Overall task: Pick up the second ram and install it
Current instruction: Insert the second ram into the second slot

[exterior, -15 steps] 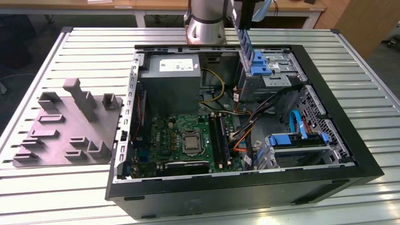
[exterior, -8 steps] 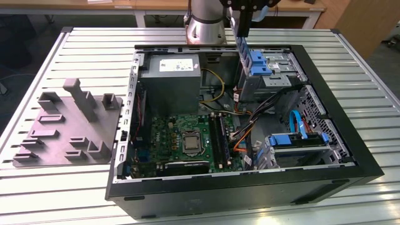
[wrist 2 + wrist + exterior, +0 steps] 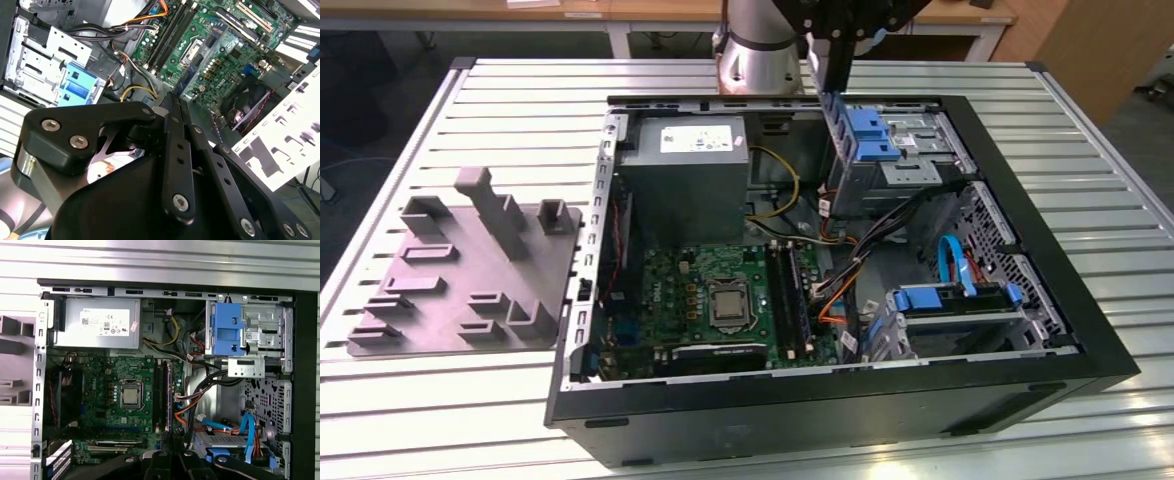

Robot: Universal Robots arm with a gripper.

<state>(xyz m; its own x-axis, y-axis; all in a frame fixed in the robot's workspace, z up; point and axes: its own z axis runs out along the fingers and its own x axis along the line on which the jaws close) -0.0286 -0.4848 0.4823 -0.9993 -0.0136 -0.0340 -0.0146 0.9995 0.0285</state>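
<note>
My gripper (image 3: pixel 831 88) hangs above the far side of the open computer case (image 3: pixel 1067 330), over the blue drive bracket (image 3: pixel 870 132). In both wrist views its fingers (image 3: pixel 172 100) (image 3: pixel 173 442) are pressed together, and I see a thin memory stick between them. The memory slots (image 3: pixel 783 290) (image 3: pixel 161 395) (image 3: pixel 170 32) lie beside the processor socket (image 3: pixel 724 298) on the green motherboard. Dark long strips sit in them.
A grey-purple parts fixture (image 3: pixel 467 270) with upright posts lies on the slatted table at the exterior view's left of the case. Inside the case are the power supply (image 3: pixel 683 150), loose cables (image 3: pixel 854 250) and a blue drive cage (image 3: pixel 961 300).
</note>
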